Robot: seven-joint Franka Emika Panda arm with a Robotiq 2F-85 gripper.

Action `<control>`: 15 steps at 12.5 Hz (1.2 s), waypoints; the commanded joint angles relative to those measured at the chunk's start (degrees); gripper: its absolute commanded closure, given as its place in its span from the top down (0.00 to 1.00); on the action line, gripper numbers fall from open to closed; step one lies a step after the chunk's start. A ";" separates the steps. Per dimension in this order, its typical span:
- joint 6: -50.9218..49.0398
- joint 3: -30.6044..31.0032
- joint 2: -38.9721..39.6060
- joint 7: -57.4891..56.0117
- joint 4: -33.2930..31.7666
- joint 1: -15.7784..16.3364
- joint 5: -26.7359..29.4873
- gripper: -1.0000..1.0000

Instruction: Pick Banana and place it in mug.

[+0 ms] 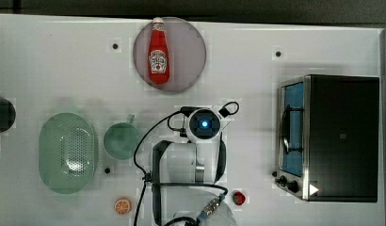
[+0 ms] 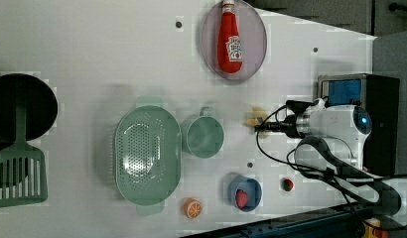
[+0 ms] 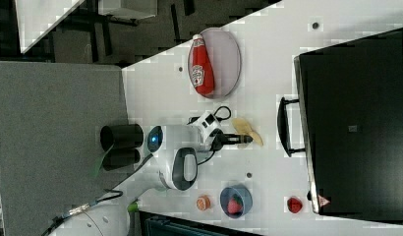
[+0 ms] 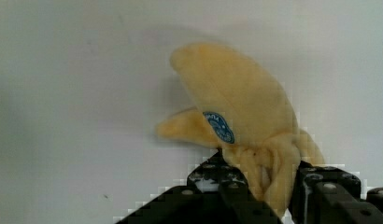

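End effector (image 4: pixel 264 186) clamped on banana (image 4: pixel 236 107), fingers (image 4: pixel 315 186) either side, on white bench (image 2: pixel 117 54); mug (image 2: pixel 204 137) well apart, beside basket (image 2: pixel 147 153).

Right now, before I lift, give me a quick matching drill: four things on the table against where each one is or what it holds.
Things:
1. ketchup bottle
2. banana
3. mug
4. blue bowl

Places or states:
A. pinched by the tool
B. lying on the round grey plate
C. holding a red piece
D. beside the green basket

Pairs: 1-B, 2-A, 3-D, 4-C
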 commanded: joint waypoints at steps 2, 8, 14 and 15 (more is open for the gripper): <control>-7.14 -0.78 -14.12 -1.41 0.84 -0.99 -0.65 0.27; -40.49 0.81 -34.90 0.70 9.57 -0.69 -0.66 0.27; -46.12 13.92 -37.39 18.40 11.51 1.66 0.39 0.27; -45.97 16.47 -37.38 22.88 11.08 1.98 2.51 0.27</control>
